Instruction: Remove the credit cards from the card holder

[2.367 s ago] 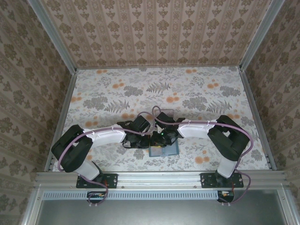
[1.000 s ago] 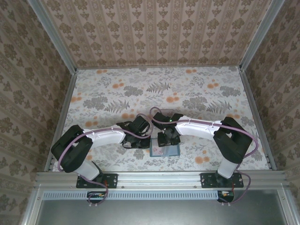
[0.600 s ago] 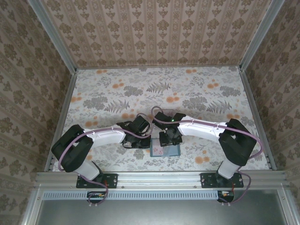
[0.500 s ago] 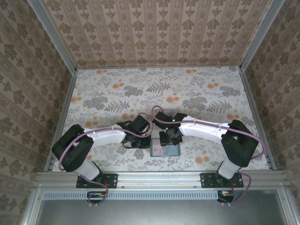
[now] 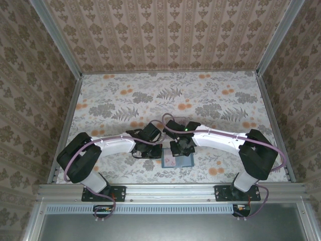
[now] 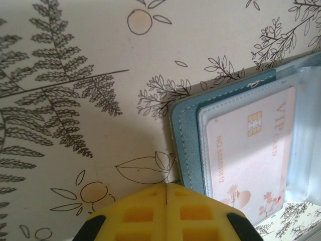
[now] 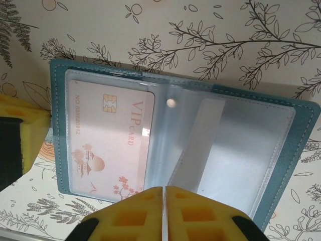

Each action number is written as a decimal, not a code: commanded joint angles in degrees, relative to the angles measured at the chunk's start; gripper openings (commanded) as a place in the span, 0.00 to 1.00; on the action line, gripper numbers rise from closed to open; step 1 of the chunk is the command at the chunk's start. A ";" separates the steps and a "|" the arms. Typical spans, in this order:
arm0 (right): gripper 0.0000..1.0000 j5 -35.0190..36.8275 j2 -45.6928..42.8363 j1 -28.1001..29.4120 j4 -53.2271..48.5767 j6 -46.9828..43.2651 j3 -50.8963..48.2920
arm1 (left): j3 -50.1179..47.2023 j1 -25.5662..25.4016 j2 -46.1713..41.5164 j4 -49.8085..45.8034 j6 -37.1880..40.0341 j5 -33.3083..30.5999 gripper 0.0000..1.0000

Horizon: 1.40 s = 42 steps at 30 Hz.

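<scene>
The teal card holder (image 5: 186, 161) lies open on the floral tabletop, near the front edge between both arms. A pale pinkish-white card (image 7: 108, 140) sits in its left clear pocket, and it also shows in the left wrist view (image 6: 251, 150). The dark card is hidden. My left gripper (image 6: 166, 185) is shut, its tips touching the holder's left edge (image 6: 185, 130). My right gripper (image 7: 164, 188) is over the holder's far part. It is shut on a clear sleeve leaf (image 7: 195, 140) that rises from the holder's middle. Seen from above, the two grippers (image 5: 153, 149) (image 5: 181, 146) almost meet.
A clear plastic box (image 5: 179, 121) sits just behind the right wrist, partly hidden. Patterned walls close in the table on three sides, and a metal rail (image 5: 170, 191) runs along the near edge. The floral surface (image 5: 150, 95) stretches back behind the arms.
The right gripper shifted slightly farther and to the right over the holder, and the right elbow swung outward. The pale card in the left pocket now shows from above. The left arm hardly moved.
</scene>
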 commanded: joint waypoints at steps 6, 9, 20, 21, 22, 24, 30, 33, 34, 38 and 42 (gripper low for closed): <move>0.00 0.36 -2.98 0.31 -1.96 0.42 0.28 | 0.35 0.00 2.57 -2.75 1.47 -0.71 0.00; 0.04 0.89 -3.04 0.30 -2.59 0.43 0.46 | 0.50 0.01 2.68 -3.00 1.55 -0.64 0.00; 0.22 3.06 -1.98 0.32 -3.86 0.53 -0.11 | 1.06 -0.02 3.04 -3.35 1.87 -0.54 0.00; 0.21 3.00 -1.84 0.35 -3.74 0.60 -0.24 | 1.06 -0.06 3.03 -3.37 1.88 -0.54 0.00; 0.21 3.05 -1.73 0.32 -3.55 0.61 -0.31 | 1.05 0.00 3.12 -3.38 1.91 -0.54 0.00; 0.21 2.62 -1.63 0.33 -2.80 0.66 -0.73 | 1.09 -0.05 3.21 -3.36 1.95 -0.54 0.00; 0.13 -1.00 -1.78 0.29 1.42 1.48 -2.12 | 1.20 0.01 3.21 -3.61 1.94 -0.54 0.00; 0.08 -1.97 -2.74 0.30 2.29 1.82 -2.09 | 1.15 0.00 3.21 -3.57 1.96 -0.54 0.00; 0.06 -2.16 -3.17 0.28 2.55 1.84 -2.16 | 1.06 0.01 3.25 -3.55 1.95 -0.54 0.00; 0.03 -3.66 -5.06 0.33 4.92 1.92 -3.05 | 1.09 -0.04 3.47 -3.45 1.87 -0.54 0.00; 0.03 -3.03 -4.65 0.34 4.25 1.94 -3.24 | 1.05 -0.03 3.69 -3.36 1.94 -0.37 0.00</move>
